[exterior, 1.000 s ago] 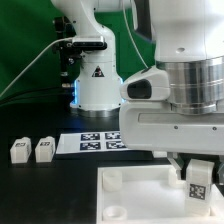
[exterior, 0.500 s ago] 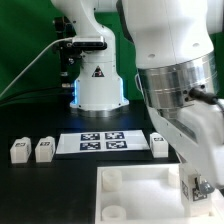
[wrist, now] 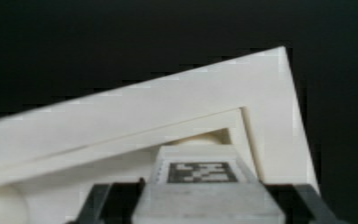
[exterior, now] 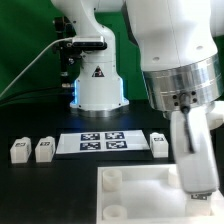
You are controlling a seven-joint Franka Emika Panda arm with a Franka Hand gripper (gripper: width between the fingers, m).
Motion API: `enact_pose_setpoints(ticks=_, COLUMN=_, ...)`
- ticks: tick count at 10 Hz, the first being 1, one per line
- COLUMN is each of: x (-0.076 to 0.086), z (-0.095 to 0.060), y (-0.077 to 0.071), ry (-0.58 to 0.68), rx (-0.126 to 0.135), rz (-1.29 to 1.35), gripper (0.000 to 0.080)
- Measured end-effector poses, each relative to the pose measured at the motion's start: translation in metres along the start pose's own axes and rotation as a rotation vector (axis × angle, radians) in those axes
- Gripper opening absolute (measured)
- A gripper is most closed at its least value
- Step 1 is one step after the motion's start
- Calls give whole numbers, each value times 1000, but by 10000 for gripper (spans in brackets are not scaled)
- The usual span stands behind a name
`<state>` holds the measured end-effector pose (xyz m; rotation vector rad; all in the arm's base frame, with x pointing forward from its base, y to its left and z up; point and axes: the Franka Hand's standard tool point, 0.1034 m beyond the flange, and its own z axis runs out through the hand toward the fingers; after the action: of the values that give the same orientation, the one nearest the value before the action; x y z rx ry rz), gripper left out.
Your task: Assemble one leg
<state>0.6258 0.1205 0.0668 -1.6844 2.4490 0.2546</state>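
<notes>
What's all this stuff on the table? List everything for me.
Legs: three loose, white, on the table: two at the exterior view's left, one right of the marker board.
Held leg: one, white with a tag, between the jaws, over the plate.
Plate: one, white, with round sockets, in front.
Marker board: one, white with tags, mid-table.
Arm: white; gripper shut on the leg.

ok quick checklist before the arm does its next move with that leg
1. Leg between the fingers: ok, wrist view shows it there.
2. Leg over the white plate: ok.
3. Leg lined up with a socket: cannot tell.
4. Leg seated in the plate: cannot tell, hidden by the arm.
5. Spare legs off the plate: ok.
6. Marker board unobstructed: ok.
</notes>
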Motion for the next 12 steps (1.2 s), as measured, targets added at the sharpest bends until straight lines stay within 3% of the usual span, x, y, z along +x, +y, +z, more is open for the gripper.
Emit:
enact_pose_setpoints(ticks=3, x=0, z=1, y=1, ry=4, rx=0, rz=-79, gripper=303)
enact_pose_setpoints(ticks=5, x=-3, z=5, y=7, ry=11, rx=-10, rz=-253, gripper=615)
enact_pose_setpoints(ticks=10, x=-6, z=5, y=8, ry=21, rx=-15, rz=-790, gripper=647)
enact_pose_setpoints(ticks=11, x=-5, z=5, y=8, ry=32, rx=-23, rz=-940, gripper=649)
enact_pose_setpoints(ticks=12, x=-7, z=5, y=10, ry=61, rx=-49, rz=-1101, gripper=649)
